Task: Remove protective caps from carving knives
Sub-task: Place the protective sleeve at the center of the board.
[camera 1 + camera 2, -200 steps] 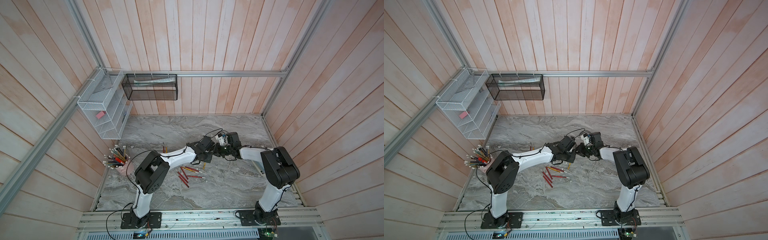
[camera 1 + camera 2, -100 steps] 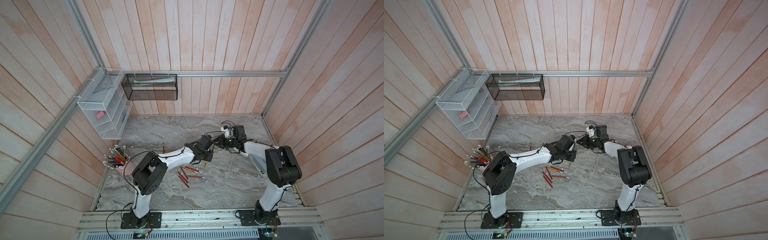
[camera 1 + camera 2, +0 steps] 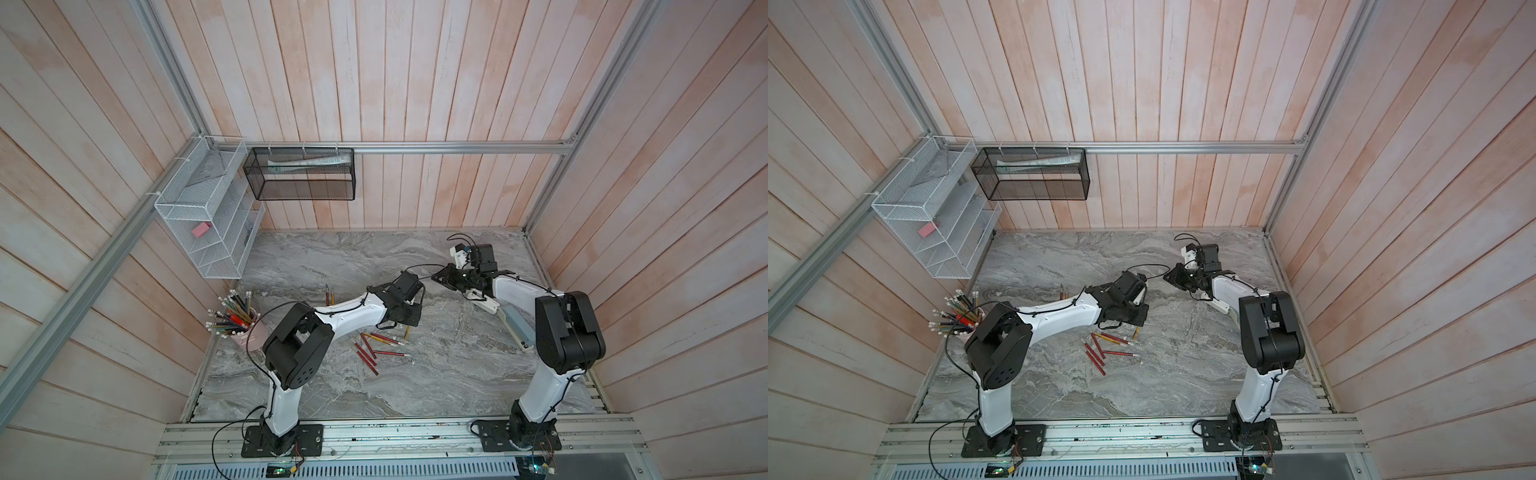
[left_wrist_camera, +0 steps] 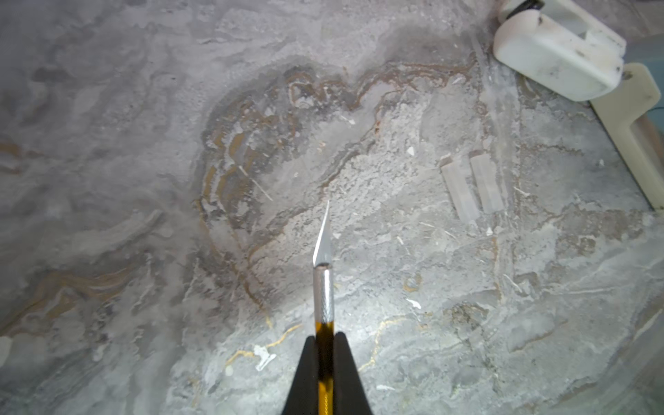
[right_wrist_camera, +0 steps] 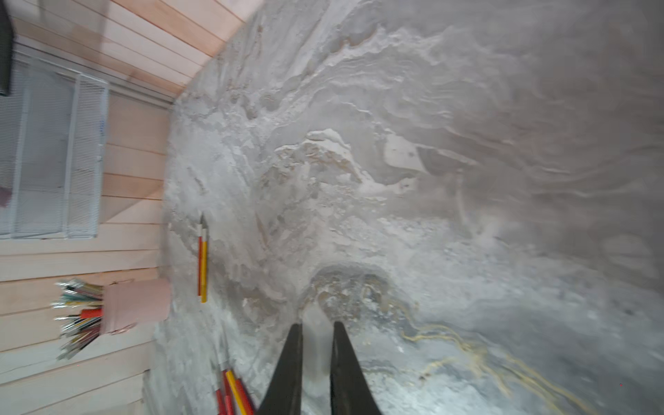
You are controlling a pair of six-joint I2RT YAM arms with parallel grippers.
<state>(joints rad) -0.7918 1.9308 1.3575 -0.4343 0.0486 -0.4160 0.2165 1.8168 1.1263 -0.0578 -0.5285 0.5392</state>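
My left gripper is shut on a yellow-handled carving knife; its grey blade is bare and points over the marble table. Two loose protective caps lie on the table ahead of it. In both top views the left gripper hangs mid-table, and my right gripper is apart from it, toward the back right. The right gripper is shut on a whitish translucent protective cap. Several red and yellow carving knives lie near the left arm, and two more lie farther back.
A pink cup of pencils stands at the table's left edge. A white and blue device lies beside the right arm. A white wire rack and a black mesh basket hang on the walls.
The two grippers met at mid-table a second ago. The right gripper has since drawn away toward the back right, and the left gripper has stayed about where it was, holding the knife.
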